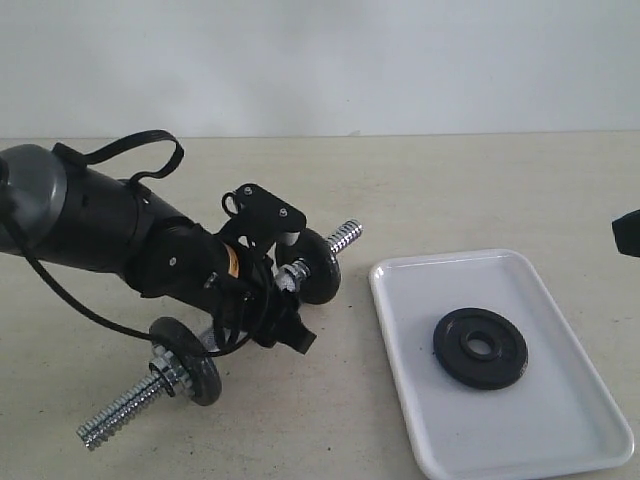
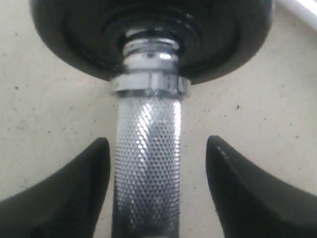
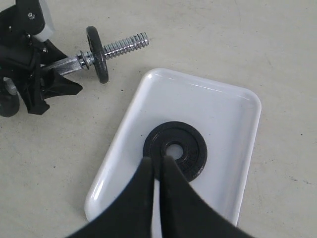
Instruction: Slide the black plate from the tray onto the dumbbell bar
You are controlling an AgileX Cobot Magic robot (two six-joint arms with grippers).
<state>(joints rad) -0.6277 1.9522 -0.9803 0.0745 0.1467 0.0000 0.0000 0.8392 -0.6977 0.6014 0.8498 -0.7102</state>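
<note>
Mid-frame, left gripper [image 2: 157, 144] jaws spread astride the dumbbell bar [image 2: 146, 168]; unclamped, it could roll. Right gripper [image 3: 157, 161] jaws pressed together.

The dumbbell bar [image 2: 146, 168] is bright chrome metal, its middle rough with fine diamond knurling and its ends coarsely threaded. The collar nut [image 2: 148, 85] is smooth and mirror-shiny. The black plate [image 1: 480, 347] looks like painted iron with a dull sheen. The tray [image 1: 545, 425] is white, smooth and glossy. The table [image 1: 470, 190] is matt, pale and faintly speckled. The left gripper [image 2: 157, 140] looks like matt black plastic.
</note>
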